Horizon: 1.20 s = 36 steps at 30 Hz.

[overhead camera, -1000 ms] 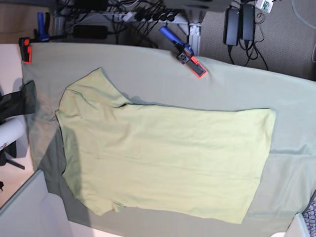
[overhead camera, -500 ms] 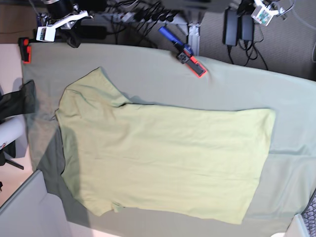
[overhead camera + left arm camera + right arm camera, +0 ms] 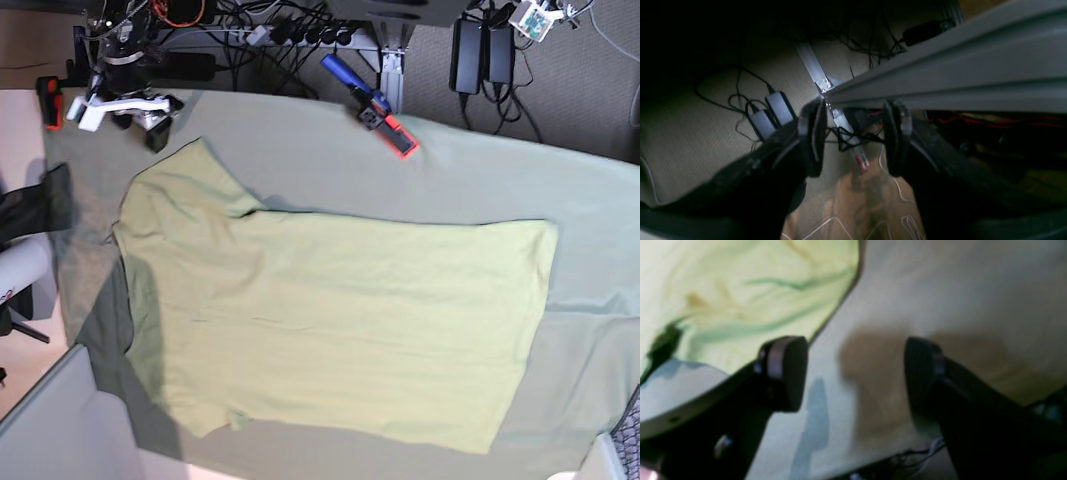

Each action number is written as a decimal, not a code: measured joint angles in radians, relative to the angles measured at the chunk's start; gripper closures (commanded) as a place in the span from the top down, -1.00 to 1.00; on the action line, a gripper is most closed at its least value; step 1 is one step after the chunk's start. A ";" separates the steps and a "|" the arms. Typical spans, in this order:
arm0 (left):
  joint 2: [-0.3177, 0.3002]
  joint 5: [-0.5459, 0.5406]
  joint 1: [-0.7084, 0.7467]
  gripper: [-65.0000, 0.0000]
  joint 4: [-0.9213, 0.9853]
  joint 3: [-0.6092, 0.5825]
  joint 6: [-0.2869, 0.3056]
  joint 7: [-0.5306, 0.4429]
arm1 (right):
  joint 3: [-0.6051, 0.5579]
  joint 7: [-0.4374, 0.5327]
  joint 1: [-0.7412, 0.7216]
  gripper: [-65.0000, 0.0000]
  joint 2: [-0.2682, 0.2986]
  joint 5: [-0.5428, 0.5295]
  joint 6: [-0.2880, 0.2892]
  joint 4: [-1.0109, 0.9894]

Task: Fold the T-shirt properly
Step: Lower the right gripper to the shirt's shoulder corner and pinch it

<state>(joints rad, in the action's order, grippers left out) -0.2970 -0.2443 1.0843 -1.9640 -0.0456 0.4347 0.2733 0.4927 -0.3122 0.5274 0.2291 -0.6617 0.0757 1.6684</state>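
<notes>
Since a second ago the right gripper [image 3: 155, 125] has dropped toward the sleeve, jaws apart, empty; the left gripper [image 3: 853, 133], seemingly off-table, gapes too. T-shirt [image 3: 330, 320] lies flat, unfolded.

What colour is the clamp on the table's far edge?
Blue handle with orange-red and black jaws, clearest in the base view.

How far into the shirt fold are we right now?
Nothing is folded yet: the T-shirt lies flat and spread on the table cloth. In hand: the right pincer hovers open over the cloth next to the far sleeve, touching nothing. The left pincer is open and off the table, over the floor cables. Every grasp and fold is left.
</notes>
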 measured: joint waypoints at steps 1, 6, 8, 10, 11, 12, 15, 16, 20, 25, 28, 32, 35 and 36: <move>0.000 0.000 0.002 -0.06 0.000 0.000 0.000 0.000 | -0.002 0.027 -0.013 0.37 -0.010 -0.008 0.005 -0.024; -0.002 0.000 0.001 -0.06 -0.001 0.000 0.000 0.000 | -0.018 0.029 -0.082 0.37 -0.027 -0.030 0.037 -0.090; 0.000 -0.007 0.001 -0.06 -0.004 0.000 0.000 0.000 | -0.031 0.023 -0.095 0.37 -0.035 -0.028 0.039 -0.089; 0.000 -0.037 0.002 -0.06 -0.004 0.010 0.000 0.010 | -0.051 0.023 -0.101 0.37 -0.035 -0.026 0.040 -0.089; 0.000 -0.053 0.002 -0.06 -0.004 0.022 0.000 0.013 | -0.064 0.023 -0.103 0.37 -0.038 -0.026 0.040 -0.089; 0.000 -0.065 0.001 -0.06 -0.004 0.039 0.000 0.014 | -0.079 0.024 -0.106 0.37 -0.041 -0.026 0.040 -0.089; 0.000 -0.103 0.002 -0.06 -0.004 0.099 0.000 0.016 | -0.120 0.023 -0.107 0.37 -0.047 -0.026 0.040 -0.089; 0.000 -0.123 0.002 -0.06 -0.004 0.121 0.000 0.016 | -0.125 0.023 -0.107 0.37 -0.058 -0.026 0.040 -0.089; 0.000 -0.226 0.001 -0.06 -0.004 0.204 0.000 0.015 | -0.126 0.031 -0.109 0.33 -0.087 -0.026 0.040 -0.085; 0.000 -0.328 0.001 -0.06 -0.004 0.267 0.000 0.015 | -0.126 0.028 -0.109 -0.67 -0.114 0.022 0.044 -0.087; 0.001 -0.372 -0.020 -0.06 -0.004 0.291 0.000 0.031 | -0.127 0.065 -0.109 -1.00 -0.123 0.030 0.048 -0.089; -0.004 -0.427 -0.086 0.13 -0.005 0.354 0.004 0.060 | -0.128 0.050 -0.127 -1.00 -0.124 0.083 0.056 -0.089; -0.034 -0.462 -0.136 0.17 -0.005 0.405 0.007 0.069 | -0.129 0.049 -0.140 -1.00 -0.124 0.108 0.056 -0.089; -0.049 -0.464 -0.154 0.17 -0.005 0.418 0.007 0.070 | -0.129 0.048 -0.140 -1.00 -0.124 0.117 0.056 -0.089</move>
<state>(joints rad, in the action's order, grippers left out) -0.3462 -0.7082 0.9306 -1.9690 0.3729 0.4419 0.3435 0.3641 -0.2638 0.3870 0.1051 -0.5449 0.1314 1.5799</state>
